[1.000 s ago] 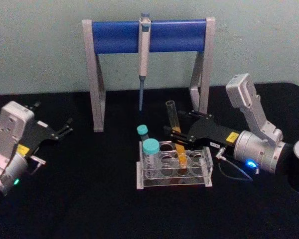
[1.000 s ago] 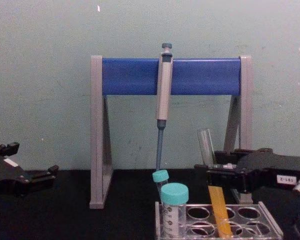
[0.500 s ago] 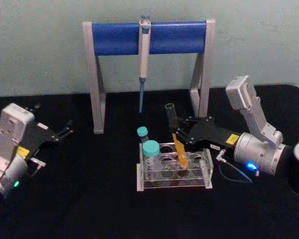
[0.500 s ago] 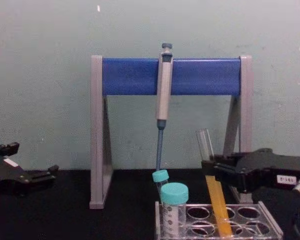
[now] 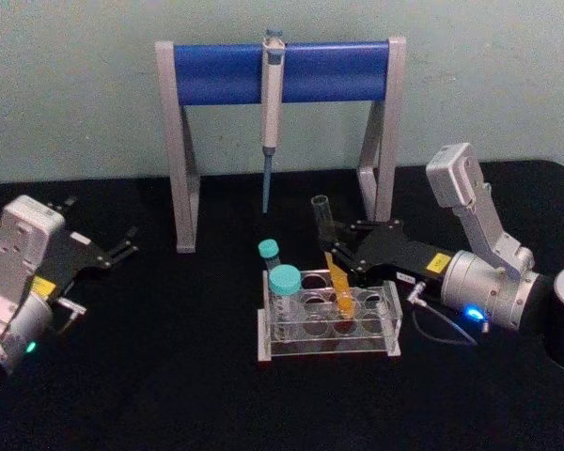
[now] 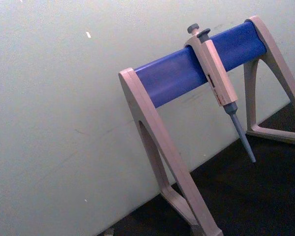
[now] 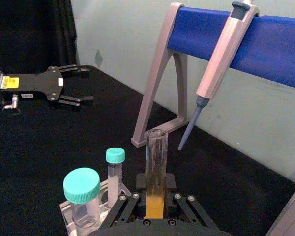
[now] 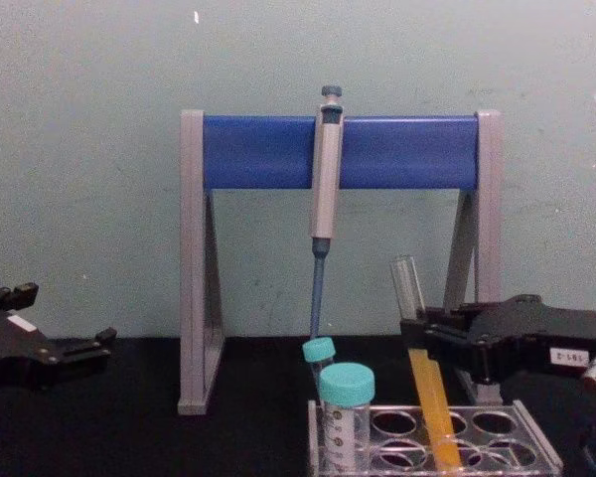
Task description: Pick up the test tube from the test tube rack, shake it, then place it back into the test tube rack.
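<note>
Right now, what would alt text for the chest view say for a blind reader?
The right gripper, from the right, clamps the test tube, which leans with its orange-filled lower end in the test tube rack. Behind stands a blue pipette stand; the left gripper rests open at the left edge.

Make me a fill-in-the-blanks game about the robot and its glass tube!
1. The right gripper is shut on the glass tube, which is ___, not upright.
2. The clear rack also holds ___ teal-capped tubes.
3. The pipette hangs on the ___ bar of the stand.
4. The left gripper, off to the side, is ___ and holds nothing.

Missing words: tilted, two, blue, open.
</note>
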